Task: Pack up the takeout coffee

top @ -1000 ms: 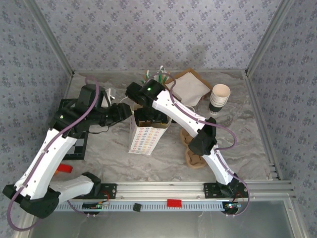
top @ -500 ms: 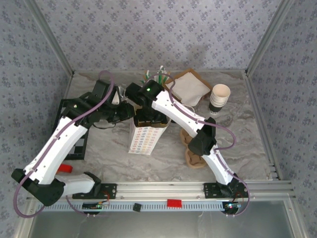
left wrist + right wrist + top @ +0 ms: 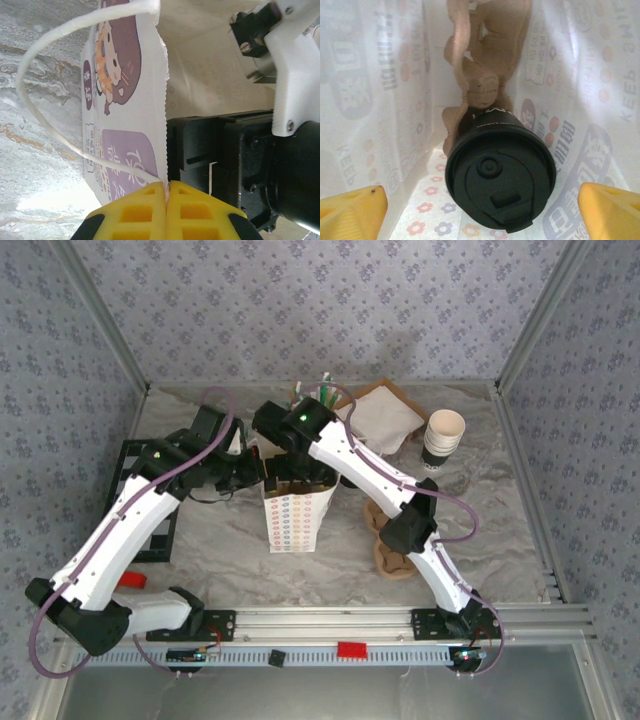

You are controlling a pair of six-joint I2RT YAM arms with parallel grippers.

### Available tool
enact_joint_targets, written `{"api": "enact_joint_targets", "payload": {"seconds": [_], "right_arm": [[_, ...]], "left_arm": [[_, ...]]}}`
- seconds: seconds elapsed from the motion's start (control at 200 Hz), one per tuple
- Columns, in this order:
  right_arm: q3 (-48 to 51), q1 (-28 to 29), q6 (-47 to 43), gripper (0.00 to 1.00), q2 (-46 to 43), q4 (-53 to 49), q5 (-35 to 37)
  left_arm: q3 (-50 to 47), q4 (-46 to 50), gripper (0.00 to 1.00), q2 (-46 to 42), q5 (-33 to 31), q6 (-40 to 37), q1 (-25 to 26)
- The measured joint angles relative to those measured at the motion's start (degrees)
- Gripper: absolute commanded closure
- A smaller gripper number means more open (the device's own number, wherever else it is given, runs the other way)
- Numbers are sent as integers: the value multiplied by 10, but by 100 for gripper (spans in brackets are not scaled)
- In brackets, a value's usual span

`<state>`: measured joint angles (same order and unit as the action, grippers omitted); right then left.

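A white paper bag (image 3: 292,522) printed with coloured flowers stands at the table's middle. My left gripper (image 3: 256,471) is at its left rim; in the left wrist view the yellow jaws (image 3: 167,189) are shut on the bag's serrated top edge (image 3: 161,75), beside the white cord handle (image 3: 27,107). My right gripper (image 3: 300,476) reaches down into the bag's mouth. In the right wrist view it (image 3: 482,209) stands open, above a black-lidded coffee cup (image 3: 501,181). The cup sits in a brown pulp carrier (image 3: 487,55) inside the bag, touching neither finger.
A stack of paper cups (image 3: 443,439) stands at the back right, next to a flat brown-and-white paper pile (image 3: 385,418). Straws (image 3: 322,393) stick up behind the bag. Brown pulp carriers (image 3: 393,550) lie right of it. A black rack (image 3: 143,512) sits at the left.
My left arm moved down a little at the bag, and its jaws closed on the rim. The bag now stands straighter. The right arm has stayed in the bag.
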<state>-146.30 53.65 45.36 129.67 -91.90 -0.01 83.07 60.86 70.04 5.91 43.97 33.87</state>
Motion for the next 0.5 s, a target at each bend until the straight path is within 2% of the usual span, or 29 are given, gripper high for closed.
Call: {"api": "enact_joint_targets", "payload": {"seconds": [0.5], "right_arm": [[-2,0,0,0,0,0,-9]], "left_arm": [[-12,2,100,-14,-2,0,0]]}}
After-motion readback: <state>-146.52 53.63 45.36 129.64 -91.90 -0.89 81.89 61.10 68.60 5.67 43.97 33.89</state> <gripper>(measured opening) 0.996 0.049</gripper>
